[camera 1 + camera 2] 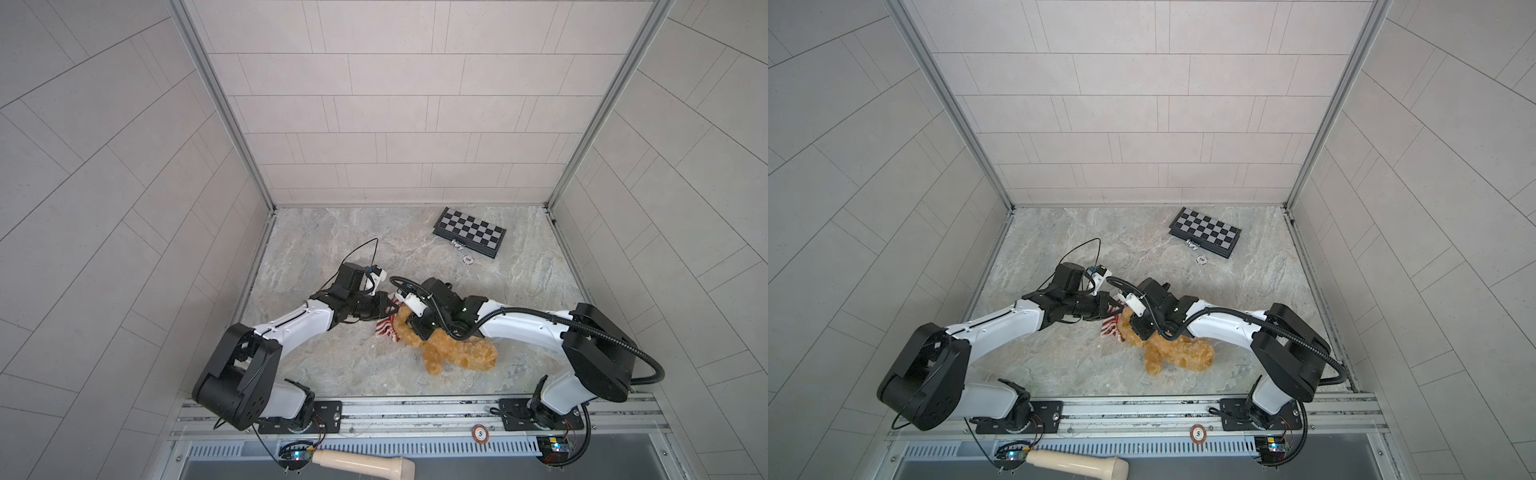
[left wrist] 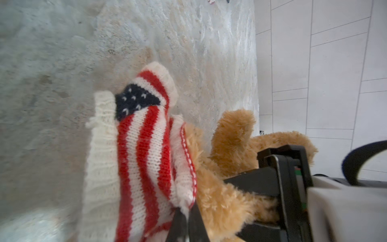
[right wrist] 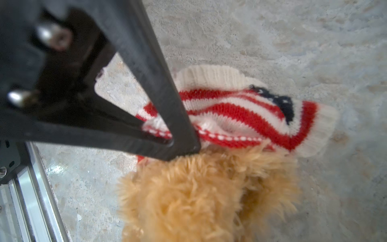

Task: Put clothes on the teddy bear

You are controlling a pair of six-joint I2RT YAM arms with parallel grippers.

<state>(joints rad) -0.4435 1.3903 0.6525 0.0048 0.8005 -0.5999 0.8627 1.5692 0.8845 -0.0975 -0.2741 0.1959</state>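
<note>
The teddy bear lies on the marble table, golden-tan and fluffy, partly under the right arm. A red-and-white striped knit sweater with a navy starred patch lies bunched against one end of it. My left gripper is shut on the sweater's edge, right beside the fur. The black fingers of my right gripper sit on either side of the bear's fur, closed on it. Fur hides those jaws in the right wrist view.
A folded chessboard lies at the back right, with a small metal piece and a poker chip in front of it. Another chip sits on the front rail. A wooden handle lies below the rail. Tiled walls enclose three sides.
</note>
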